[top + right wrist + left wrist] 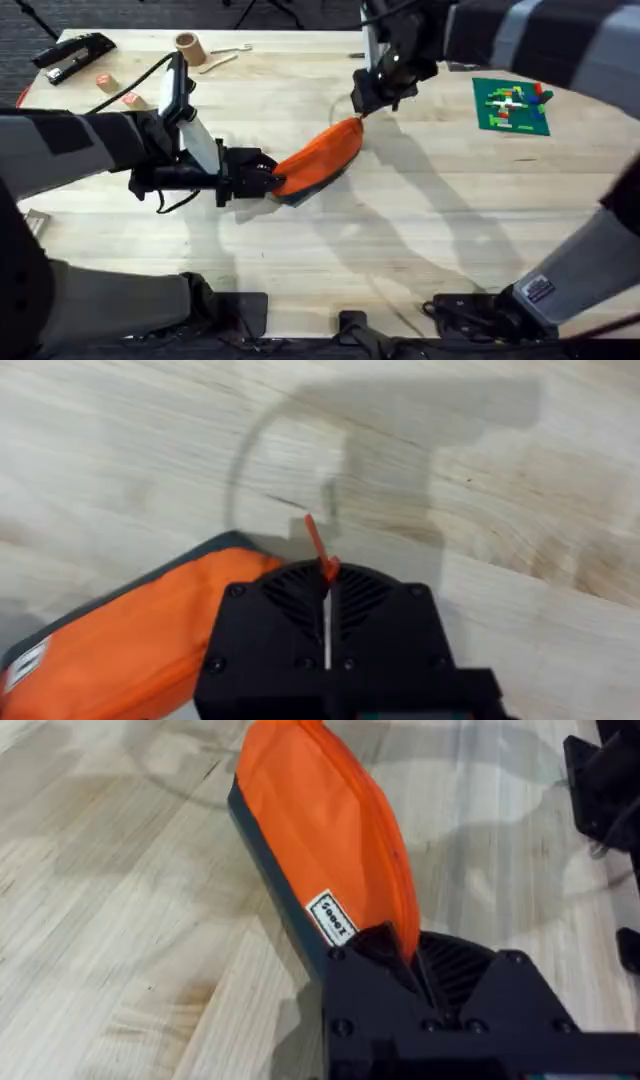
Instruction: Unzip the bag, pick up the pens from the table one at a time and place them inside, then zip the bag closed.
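Two grippers, left point(270, 182) and right point(360, 108), pinching one bag point(318, 160).

Lab bench: two robot arms.

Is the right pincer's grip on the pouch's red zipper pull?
Yes, the right pincer is shut on the red pull at the end of the orange bag.

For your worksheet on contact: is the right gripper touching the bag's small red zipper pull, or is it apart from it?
Touching. In the right wrist view the right gripper has its fingers closed on the red pull, which sticks out from between them at the end of the orange bag.
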Robot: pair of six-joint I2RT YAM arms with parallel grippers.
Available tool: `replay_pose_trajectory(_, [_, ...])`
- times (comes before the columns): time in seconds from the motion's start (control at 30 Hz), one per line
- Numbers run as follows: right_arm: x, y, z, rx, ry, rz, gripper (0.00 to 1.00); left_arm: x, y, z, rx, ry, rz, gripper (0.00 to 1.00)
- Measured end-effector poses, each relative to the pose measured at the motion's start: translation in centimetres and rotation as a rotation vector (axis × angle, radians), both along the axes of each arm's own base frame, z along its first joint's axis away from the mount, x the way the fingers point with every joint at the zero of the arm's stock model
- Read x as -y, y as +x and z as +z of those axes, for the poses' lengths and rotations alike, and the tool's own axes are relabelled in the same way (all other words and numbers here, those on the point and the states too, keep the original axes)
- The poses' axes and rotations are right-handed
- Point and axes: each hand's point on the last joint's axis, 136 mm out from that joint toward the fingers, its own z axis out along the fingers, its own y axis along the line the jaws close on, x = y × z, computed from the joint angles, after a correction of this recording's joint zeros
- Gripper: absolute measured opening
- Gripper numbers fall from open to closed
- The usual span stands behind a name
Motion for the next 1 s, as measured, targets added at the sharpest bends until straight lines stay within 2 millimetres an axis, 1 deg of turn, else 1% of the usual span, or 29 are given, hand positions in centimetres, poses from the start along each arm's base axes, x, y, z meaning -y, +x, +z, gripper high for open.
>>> replay_pose_trajectory(0.13, [0.4, 0.2, -2.7, -0.051, -0.022, -0.01, 0.033, 0.0, 0.0, 0.0, 0.0, -0.003, 0.001, 0.043])
replay_pose_trajectory(0.23, [0.3, 0.3, -3.8, -0.067, -0.028, -0.009, 0.033, 0.0, 0.0, 0.1, 0.002, -0.004, 0.001, 0.043])
replay_pose_trajectory(0.33, [0.2, 0.4, -4.1, -0.067, -0.028, -0.01, 0.033, 0.0, 0.0, 0.1, 0.003, -0.004, 0.0, 0.043])
replay_pose_trajectory(0.7, [0.3, 0.4, -4.0, -0.066, -0.03, -0.01, 0.03, 0.0, 0.0, 0.1, 0.003, -0.004, 0.0, 0.043])
replay_pose_trajectory(0.73, [0.4, 0.4, -3.8, -0.062, -0.031, -0.012, 0.081, 0.0, 0.0, 0.1, 0.003, -0.004, 0.0, 0.043])
replay_pose_trajectory(0.77, [0.6, 0.5, -3.6, -0.053, -0.043, -0.015, 0.215, 0.0, 0.0, 0.0, 0.001, 0.0, -0.001, 0.042])
replay_pose_trajectory(0.9, [2.6, 1.1, -2.4, -0.021, -0.083, -0.039, 0.802, 0.0, -0.1, -0.1, -0.005, 0.007, -0.001, 0.042])
replay_pose_trajectory(0.93, [2.9, 1.2, -2.1, -0.015, -0.09, -0.038, 0.93, 0.0, -0.1, -0.1, -0.005, 0.009, -0.001, 0.042])
replay_pose_trajectory(0.97, [3.1, 1.2, -1.8, -0.009, -0.096, -0.033, 0.979, -0.1, -0.1, -0.2, -0.006, 0.009, -0.001, 0.042])
replay_pose_trajectory(1.0, [3.2, 1.1, -1.4, -0.004, -0.1, -0.027, 0.992, -0.1, -0.1, -0.2, -0.005, 0.01, -0.001, 0.043])
